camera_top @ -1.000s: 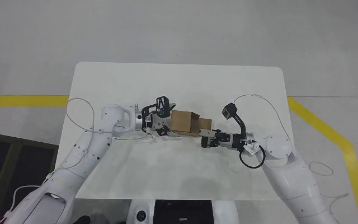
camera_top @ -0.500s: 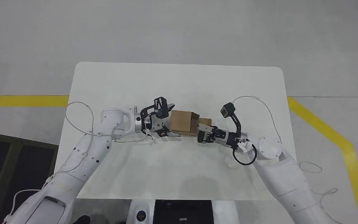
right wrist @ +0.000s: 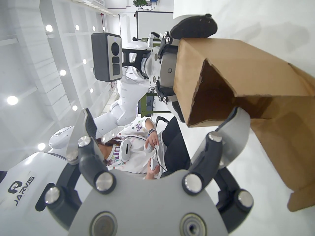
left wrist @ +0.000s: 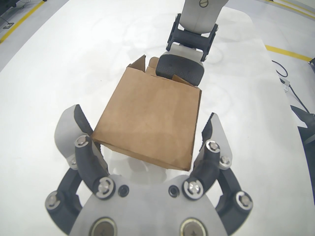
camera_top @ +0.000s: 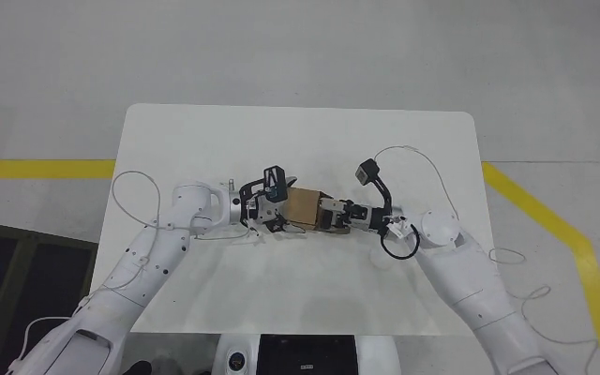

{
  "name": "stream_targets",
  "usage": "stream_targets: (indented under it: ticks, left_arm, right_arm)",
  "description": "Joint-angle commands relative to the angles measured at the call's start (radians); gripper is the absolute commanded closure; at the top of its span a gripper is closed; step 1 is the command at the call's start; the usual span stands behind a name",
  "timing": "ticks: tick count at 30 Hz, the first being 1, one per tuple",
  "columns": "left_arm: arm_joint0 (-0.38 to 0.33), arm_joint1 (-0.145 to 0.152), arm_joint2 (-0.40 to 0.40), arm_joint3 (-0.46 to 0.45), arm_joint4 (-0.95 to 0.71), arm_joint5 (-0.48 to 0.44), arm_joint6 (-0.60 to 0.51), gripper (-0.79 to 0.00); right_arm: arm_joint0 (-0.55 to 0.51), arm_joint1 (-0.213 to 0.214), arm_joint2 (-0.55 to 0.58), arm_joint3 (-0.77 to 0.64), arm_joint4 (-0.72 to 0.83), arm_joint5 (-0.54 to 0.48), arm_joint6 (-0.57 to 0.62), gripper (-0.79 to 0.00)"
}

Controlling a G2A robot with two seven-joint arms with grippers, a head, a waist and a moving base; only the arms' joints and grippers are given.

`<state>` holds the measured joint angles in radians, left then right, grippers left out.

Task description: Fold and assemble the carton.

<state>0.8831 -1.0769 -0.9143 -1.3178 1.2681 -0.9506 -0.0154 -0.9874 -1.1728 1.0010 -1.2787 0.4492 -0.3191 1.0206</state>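
Left gripper (left wrist: 145, 114): fingers spread wide, straddling the end of the brown corrugated-cardboard carton (left wrist: 150, 116) that lies straight ahead of its palm. One pad (left wrist: 82, 121) touches a carton corner and the other sits just beside the opposite corner, so this reads as a brace rather than a firm pinch. Right gripper (right wrist: 160, 111): also wide, facing the carton's opposite, open end. One finger (right wrist: 233, 126) lies against the lip of the open mouth, at or just inside it; the other finger hangs free on the outer side, touching nothing. Carton is held up above the white table (camera_top: 375, 141) between the two grippers, long axis along the line from one palm to the other, so each gripper meets it end-on. Key relation: the open mouth points at the right gripper, with the loose flaps directly ahead of and beside its fingers. The right gripper is therefore the nearer one to the flaps, and the left gripper acts as backstop at the far end. Judgement: the next move is tucking a flap inward, pushing along the long axis toward the left gripper. The risk is the carton sliding or skewing if the brace is loose. Count: one carton; two grippers; at the open end one large flap (right wrist: 283, 153) splayed outward and a smaller flap (left wrist: 139, 65) standing up at a corner of the mouth. Further flaps cannot be counted with certainty.
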Motion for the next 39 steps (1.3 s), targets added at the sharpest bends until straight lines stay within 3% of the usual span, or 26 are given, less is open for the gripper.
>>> stream_targets:
  ticks: [1, 17, 22, 32, 39]
  left_arm:
    - [0.001, 0.000, 0.000, -0.002, 0.002, -0.001, -0.003, -0.785]
    - [0.004, -0.005, 0.008, -0.003, -0.013, -0.001, -0.054, -0.785]
    - [-0.002, -0.008, 0.008, -0.004, -0.028, 0.001, -0.063, -0.785]
    - [-0.002, -0.010, 0.003, 0.004, -0.051, 0.002, -0.084, -0.785]
    - [0.002, -0.010, -0.001, -0.008, -0.055, 0.008, -0.093, -0.785]
  right_arm:
    - [0.016, -0.006, -0.015, 0.021, 0.006, -0.004, 0.004, -0.785]
    - [0.083, -0.041, -0.065, 0.128, 0.072, -0.077, 0.057, -0.785]
    - [0.063, -0.024, -0.016, 0.105, 0.070, -0.065, 0.090, -0.785]
    - [-0.014, 0.036, 0.142, -0.056, -0.058, 0.095, 0.109, -0.785]
    - [0.017, 0.039, 0.143, -0.034, -0.104, 0.100, 0.093, -0.785]
